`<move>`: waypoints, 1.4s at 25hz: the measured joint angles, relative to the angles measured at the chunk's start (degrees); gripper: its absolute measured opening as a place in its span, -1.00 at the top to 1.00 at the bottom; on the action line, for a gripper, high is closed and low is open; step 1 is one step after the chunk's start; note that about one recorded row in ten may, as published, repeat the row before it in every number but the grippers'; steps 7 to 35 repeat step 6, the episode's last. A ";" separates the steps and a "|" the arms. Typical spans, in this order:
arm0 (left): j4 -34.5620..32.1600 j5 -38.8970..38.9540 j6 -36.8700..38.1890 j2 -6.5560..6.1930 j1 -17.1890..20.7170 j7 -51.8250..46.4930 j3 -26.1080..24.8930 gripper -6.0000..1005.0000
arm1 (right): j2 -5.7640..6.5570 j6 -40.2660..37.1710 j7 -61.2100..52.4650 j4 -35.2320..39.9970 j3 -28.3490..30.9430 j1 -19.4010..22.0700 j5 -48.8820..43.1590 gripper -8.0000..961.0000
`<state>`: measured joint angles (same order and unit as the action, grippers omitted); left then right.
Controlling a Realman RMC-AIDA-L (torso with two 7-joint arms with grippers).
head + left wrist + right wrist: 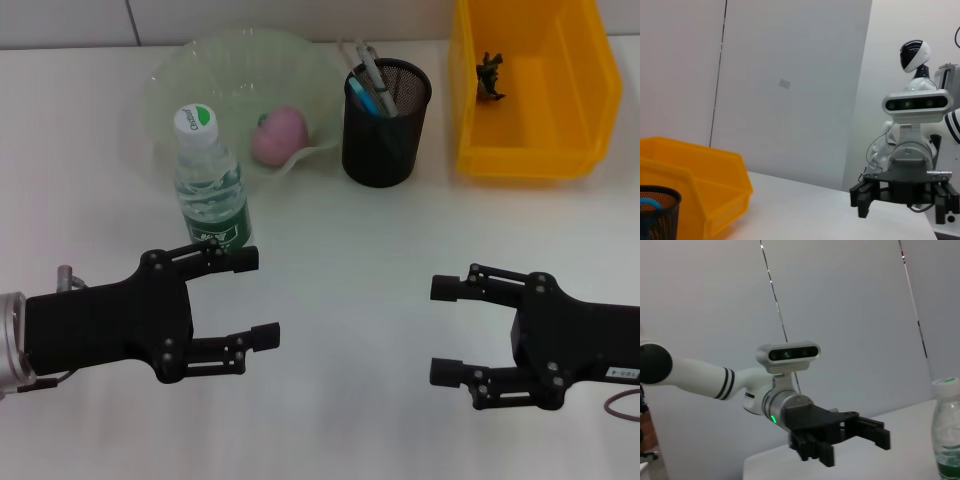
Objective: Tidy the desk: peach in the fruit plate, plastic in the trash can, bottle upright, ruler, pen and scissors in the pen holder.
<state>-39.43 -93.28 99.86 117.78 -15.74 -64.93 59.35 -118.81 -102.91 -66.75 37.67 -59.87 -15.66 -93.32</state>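
You have both arms low over the white desk [330, 250], near its front edge. Your left gripper [250, 298] hangs at the left with its 2 fingers spread wide and nothing between them; the upper fingertip sits just in front of the bottle's base. Your right gripper [447, 330] mirrors it at the right, fingers also parted and empty, well apart from every object.

The bottle [210, 182] stands upright with its white and green cap on, just in front of the fruit plate [180, 70]. The peach [279, 134] lies inside that translucent green plate, toward its right side. To the right of the plate stands the black mesh pen holder [386, 122], with a blue-handled item and a pen-like item [375, 85] sticking out of it; you cannot tell each piece apart. Farther right sits the yellow trash can [530, 90], with a small dark crumpled piece [490, 76] resting inside near its back left corner.

From the left wrist camera you see the opposite gripper [905, 197] open above the desk, with the yellow bin and mesh holder at the edge. The right wrist camera shows the left gripper [850, 440] open, the bottle beside it.
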 joint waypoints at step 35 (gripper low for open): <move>-0.02 -0.32 0.07 0.22 0.13 0.08 0.09 -0.65 | -0.16 2.50 0.03 -0.35 -0.14 -0.07 -0.10 -0.75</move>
